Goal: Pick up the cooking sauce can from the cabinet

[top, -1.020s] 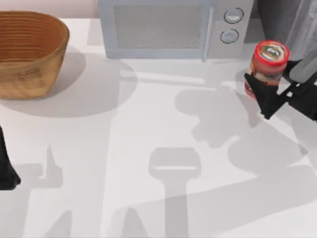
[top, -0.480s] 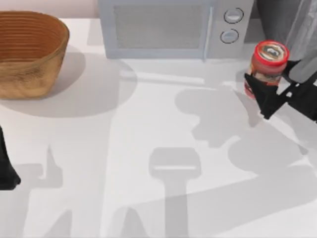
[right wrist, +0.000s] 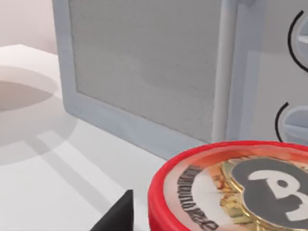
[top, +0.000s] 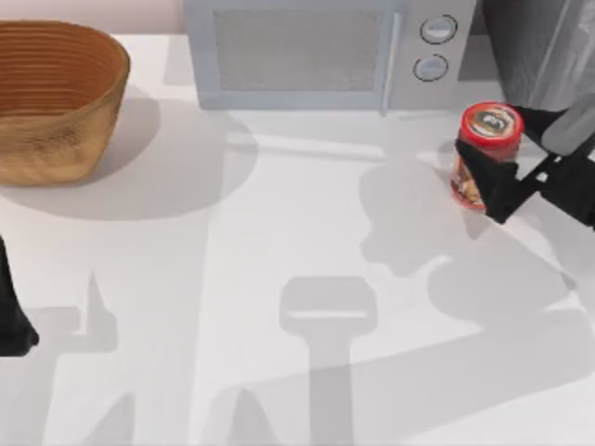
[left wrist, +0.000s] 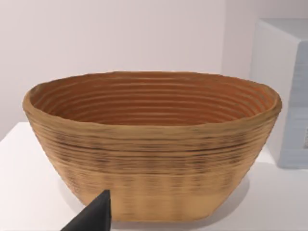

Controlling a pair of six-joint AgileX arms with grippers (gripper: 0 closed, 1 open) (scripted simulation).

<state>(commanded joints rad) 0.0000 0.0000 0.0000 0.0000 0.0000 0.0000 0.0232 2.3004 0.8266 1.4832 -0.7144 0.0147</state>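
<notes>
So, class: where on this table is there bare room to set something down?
Free: the wide middle and front of the table, between the basket and the can. Crowded: the right side, where the right gripper is open around the can beside the microwave.

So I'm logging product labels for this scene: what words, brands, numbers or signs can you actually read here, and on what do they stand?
None can be read as words.
Cooking sauce can, between the right gripper's open fingers: dark round emblem on the red lid and a curved band of print around it, too blurred to read.
Can's side label: printed, too small to read.
Microwave: two round dials, no legible marks.
Basket: no text.
Left gripper is parked at the table's left edge.
</notes>
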